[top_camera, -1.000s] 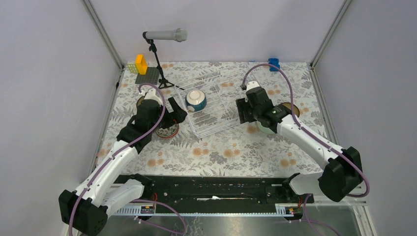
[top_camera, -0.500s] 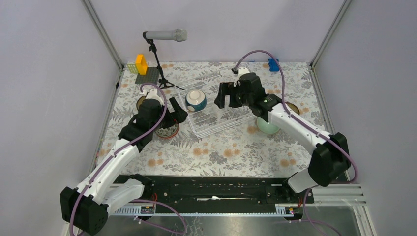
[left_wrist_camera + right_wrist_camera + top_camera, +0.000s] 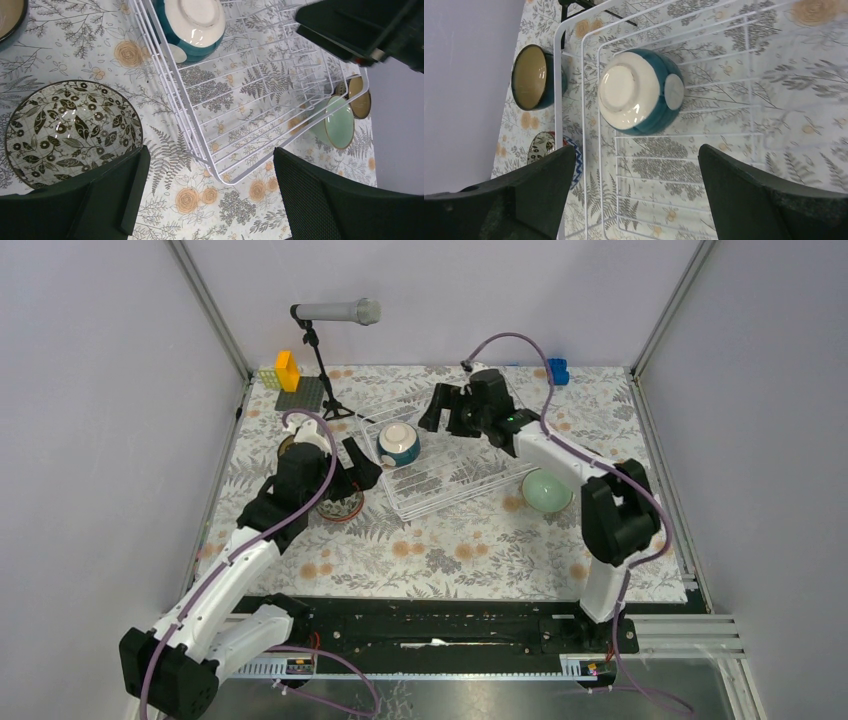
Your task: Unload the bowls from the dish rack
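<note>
The white wire dish rack (image 3: 450, 476) lies mid-table. One teal bowl with a white base (image 3: 399, 444) lies upside down in the rack's back left part; it also shows in the left wrist view (image 3: 192, 25) and the right wrist view (image 3: 639, 92). My right gripper (image 3: 440, 412) is open and empty above the rack's back edge, right of the teal bowl (image 3: 636, 195). My left gripper (image 3: 362, 466) is open and empty by the rack's left corner (image 3: 210, 200). A floral bowl (image 3: 70, 130) sits on the table left of the rack. A pale green bowl (image 3: 545, 490) sits to its right.
A black microphone stand (image 3: 325, 360) stands at the back left beside yellow and orange blocks (image 3: 288, 375). A blue block (image 3: 557, 370) sits at the back right. A dark bowl with a tan inside (image 3: 531, 77) sits left of the rack. A brown bowl (image 3: 361, 94) lies beside the green one.
My right arm has swung from beside the pale green bowl to the back of the rack, toward the teal bowl. The left arm has not moved.
</note>
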Motion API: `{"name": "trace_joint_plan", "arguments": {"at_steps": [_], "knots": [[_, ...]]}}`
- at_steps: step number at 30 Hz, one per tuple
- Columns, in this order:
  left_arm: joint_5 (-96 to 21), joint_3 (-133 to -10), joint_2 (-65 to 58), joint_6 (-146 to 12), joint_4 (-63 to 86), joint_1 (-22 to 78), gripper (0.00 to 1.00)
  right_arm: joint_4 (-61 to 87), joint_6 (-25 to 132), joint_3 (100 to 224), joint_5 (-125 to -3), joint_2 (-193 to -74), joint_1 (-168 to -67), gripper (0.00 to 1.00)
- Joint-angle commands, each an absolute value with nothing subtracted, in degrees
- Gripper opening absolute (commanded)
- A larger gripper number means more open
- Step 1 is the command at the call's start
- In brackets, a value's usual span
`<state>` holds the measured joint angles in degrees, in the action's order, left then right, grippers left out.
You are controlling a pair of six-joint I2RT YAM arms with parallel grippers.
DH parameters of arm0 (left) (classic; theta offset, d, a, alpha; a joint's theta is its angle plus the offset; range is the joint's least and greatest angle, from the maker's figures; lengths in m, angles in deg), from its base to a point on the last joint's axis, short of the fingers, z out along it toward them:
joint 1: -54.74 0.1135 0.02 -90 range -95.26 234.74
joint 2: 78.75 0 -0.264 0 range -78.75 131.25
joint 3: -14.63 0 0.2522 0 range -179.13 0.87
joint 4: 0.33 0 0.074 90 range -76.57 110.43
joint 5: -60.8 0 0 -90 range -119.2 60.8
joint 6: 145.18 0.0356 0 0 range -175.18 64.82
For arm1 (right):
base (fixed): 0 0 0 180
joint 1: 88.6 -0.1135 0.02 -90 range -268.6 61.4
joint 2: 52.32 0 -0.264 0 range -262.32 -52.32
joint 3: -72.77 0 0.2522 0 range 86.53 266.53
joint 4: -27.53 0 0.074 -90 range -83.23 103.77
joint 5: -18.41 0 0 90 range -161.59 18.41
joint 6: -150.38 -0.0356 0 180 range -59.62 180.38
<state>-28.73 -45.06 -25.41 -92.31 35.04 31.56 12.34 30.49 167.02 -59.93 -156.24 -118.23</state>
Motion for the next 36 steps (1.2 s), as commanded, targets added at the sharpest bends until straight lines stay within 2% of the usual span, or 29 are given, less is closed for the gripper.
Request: {"name": "trace_joint_plan", "arguments": {"at_steps": [1,14,24,30,36], "knots": [[-30.55,-43.4,-26.98,-92.41,30.59,31.62,0.99,9.47,28.79,174.81,-59.4,-161.77,-120.38,1.0],[-26.98,-40.38,-26.93,-93.01,30.11,31.62,0.99,7.62,23.64,187.82,-61.86,-176.83,-122.62,1.0],[-28.79,-34.91,-29.57,-97.81,25.39,31.63,0.99,8.75,20.9,187.69,-64.27,-180.67,-122.71,1.0],[-34.13,-30.45,-30.03,-100.61,20.28,31.62,0.99,11.14,18.01,187.91,-60.84,-183.54,-122.73,1.0],[-34.47,-29.83,-30.69,-99.81,20.02,31.62,0.99,15.97,15.2,185.86,-59.03,-184.19,-122.62,1.0]]}}
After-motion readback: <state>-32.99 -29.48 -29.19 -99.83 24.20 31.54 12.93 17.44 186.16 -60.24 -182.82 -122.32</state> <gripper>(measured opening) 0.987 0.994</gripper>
